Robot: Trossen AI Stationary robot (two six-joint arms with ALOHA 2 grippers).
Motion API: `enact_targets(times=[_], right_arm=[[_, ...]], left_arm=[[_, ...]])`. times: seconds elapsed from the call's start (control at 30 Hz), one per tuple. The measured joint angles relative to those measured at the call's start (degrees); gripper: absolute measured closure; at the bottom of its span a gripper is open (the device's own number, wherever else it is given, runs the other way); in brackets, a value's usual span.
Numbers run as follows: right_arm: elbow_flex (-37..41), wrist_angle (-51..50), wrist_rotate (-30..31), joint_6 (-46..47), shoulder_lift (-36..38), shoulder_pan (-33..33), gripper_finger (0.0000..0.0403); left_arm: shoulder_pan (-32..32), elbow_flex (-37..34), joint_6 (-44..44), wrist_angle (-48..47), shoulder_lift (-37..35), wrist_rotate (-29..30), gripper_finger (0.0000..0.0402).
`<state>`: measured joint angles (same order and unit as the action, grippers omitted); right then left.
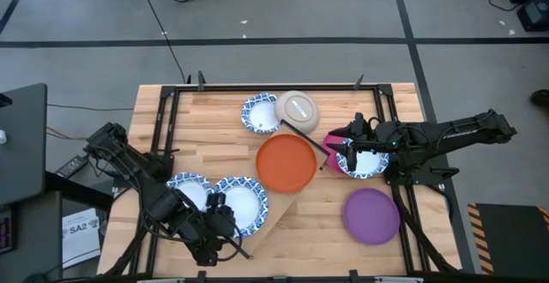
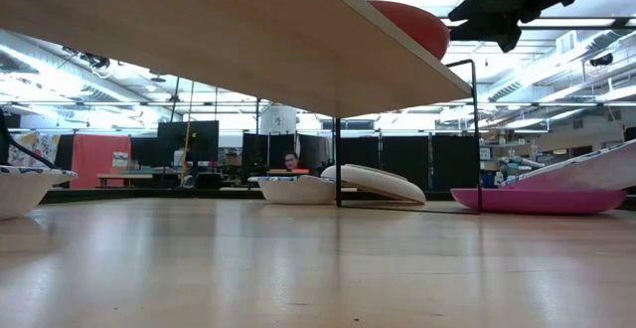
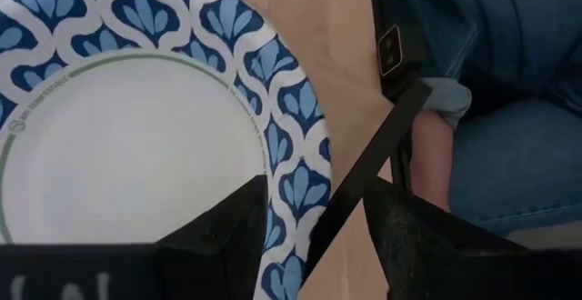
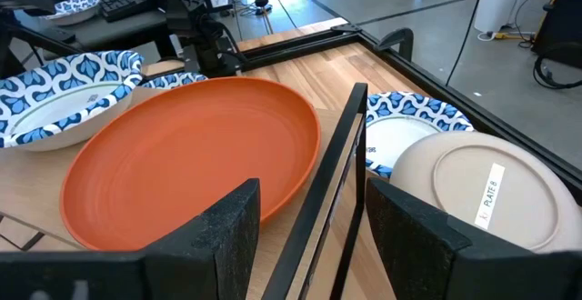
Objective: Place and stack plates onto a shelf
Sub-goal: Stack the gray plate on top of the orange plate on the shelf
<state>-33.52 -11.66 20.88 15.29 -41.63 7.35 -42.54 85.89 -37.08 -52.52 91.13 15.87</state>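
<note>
Lower left of frame, left gripper (image 1: 225,204) fingers apart over blue-rimmed plate (image 1: 241,204) on shelf (image 1: 276,207); right gripper (image 1: 350,150) mid-right, parted, near orange plate (image 1: 286,163).

Two dark, jointed arms are seen in the high view, the left arm (image 1: 141,189) at lower left, the right arm (image 1: 437,137) at right, with black cabling along both. Blunt, matte black fingers (image 4: 414,236) are shown at the wrist views' bottom edge.
</note>
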Motion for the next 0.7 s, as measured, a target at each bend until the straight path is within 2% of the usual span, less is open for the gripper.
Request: enact_targets(times=[0.17, 0.33, 0.4, 0.53, 0.7], right_arm=[[0.0, 0.02, 0.0, 0.0, 0.0, 0.0, 0.0196], [0.0, 0.02, 0.01, -0.01, 0.0, 0.0, 0.0196], [0.0, 0.02, 0.01, -0.01, 0.0, 0.01, 0.0196], [0.0, 0.02, 0.0, -0.02, 0.0, 0.0, 0.0186], [0.0, 0.02, 0.02, -0.56, 0.0, 0.0, 0.0156]], left_arm=[[-0.01, -0.02, 0.9, 0.75, -1.44, 0.38, 0.0212], [-0.07, -0.02, 5.46, 0.65, -4.66, 2.4, 0.0212], [-0.05, -0.02, 7.15, 0.63, -6.18, 4.65, 0.0212], [0.0, -0.02, 8.35, -0.49, -9.46, 12.9, 0.0212], [-0.01, -0.02, 8.35, -5.32, -14.05, 19.63, 0.0212]])
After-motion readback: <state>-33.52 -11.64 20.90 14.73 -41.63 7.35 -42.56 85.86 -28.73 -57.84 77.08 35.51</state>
